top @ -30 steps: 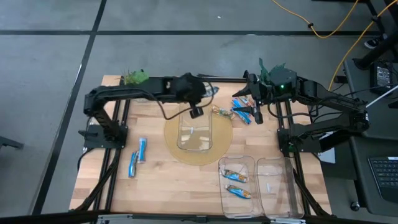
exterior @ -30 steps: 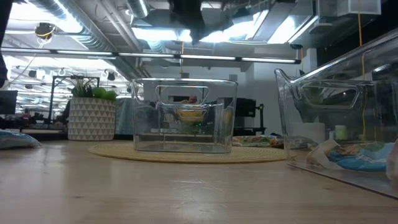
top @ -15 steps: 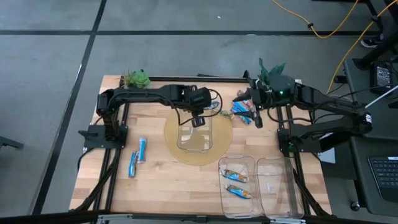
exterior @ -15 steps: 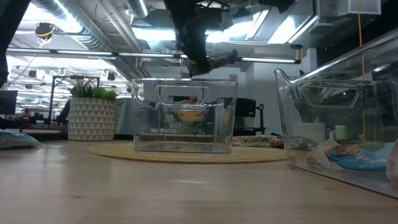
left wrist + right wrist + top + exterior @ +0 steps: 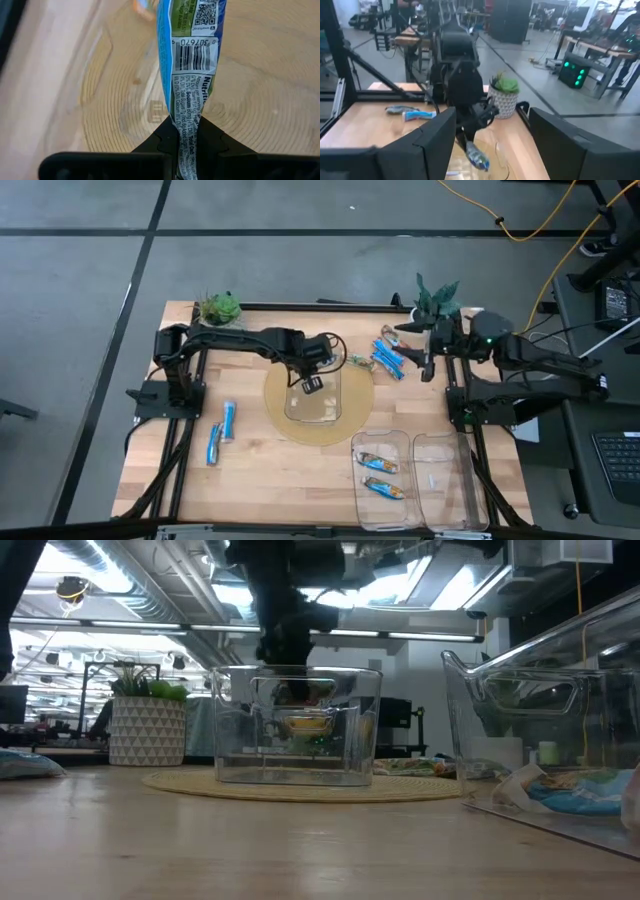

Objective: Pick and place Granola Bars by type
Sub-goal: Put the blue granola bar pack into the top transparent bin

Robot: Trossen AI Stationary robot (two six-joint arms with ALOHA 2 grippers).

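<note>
- Left gripper [image 5: 311, 384], clamped on a granola bar [image 5: 189, 75], hangs over the clear bin [image 5: 313, 412] on the round mat [image 5: 283, 423] at table centre.
- Right gripper [image 5: 428, 366], fingers apart and empty, waits at two o'clock.
- Two bars [image 5: 381, 473] fill the five-o'clock bin [image 5: 356, 448]; loose bars at nine [image 5: 222, 430] and one o'clock [image 5: 388, 358] remain.

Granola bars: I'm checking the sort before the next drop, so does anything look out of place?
Nothing stands out. The left gripper holds a blue foil-wrapped granola bar over the clear plastic bin on the round woven mat. The right gripper is open.
</note>
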